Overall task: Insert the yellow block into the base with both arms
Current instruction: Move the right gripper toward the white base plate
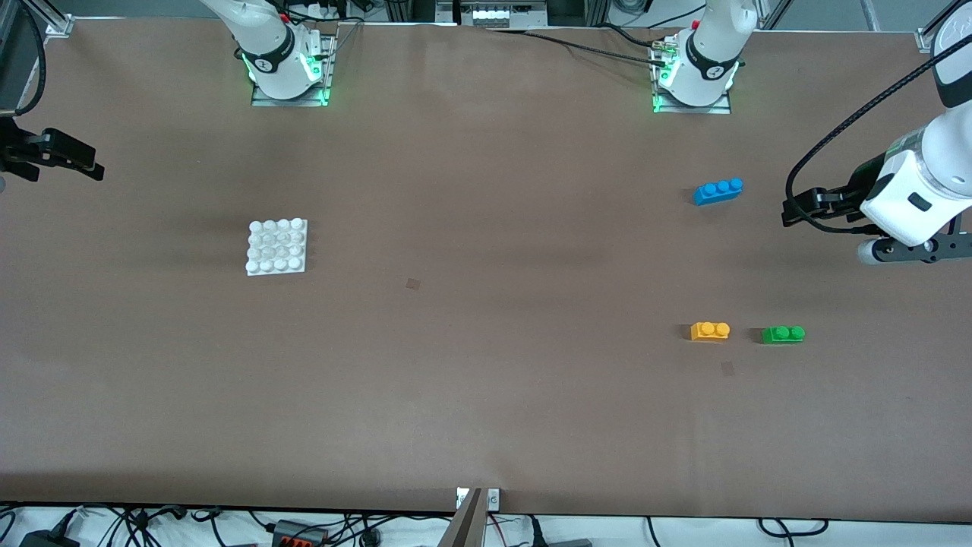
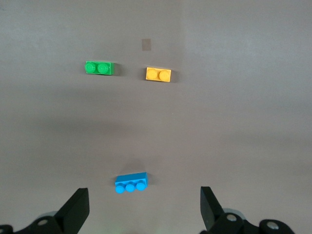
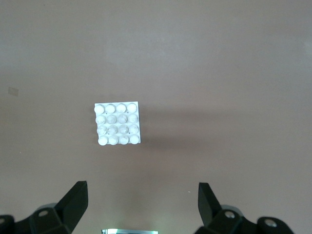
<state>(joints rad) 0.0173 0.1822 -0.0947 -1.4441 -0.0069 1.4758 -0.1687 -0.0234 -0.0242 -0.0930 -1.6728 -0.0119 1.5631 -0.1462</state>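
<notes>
The yellow block (image 1: 710,331) lies on the brown table toward the left arm's end, beside the green brick (image 1: 783,334). It also shows in the left wrist view (image 2: 158,74). The white base (image 1: 277,246) lies flat toward the right arm's end and shows in the right wrist view (image 3: 117,124). My left gripper (image 1: 796,209) hangs open and empty over the left arm's end of the table, apart from the block; its jaws (image 2: 144,209) stand wide. My right gripper (image 1: 76,161) hangs open and empty over the right arm's end, apart from the base; its jaws (image 3: 141,204) stand wide.
A blue three-stud brick (image 1: 717,191) lies farther from the front camera than the yellow block, and shows in the left wrist view (image 2: 130,183). The green brick shows there too (image 2: 100,68). Both arm bases stand at the table's top edge.
</notes>
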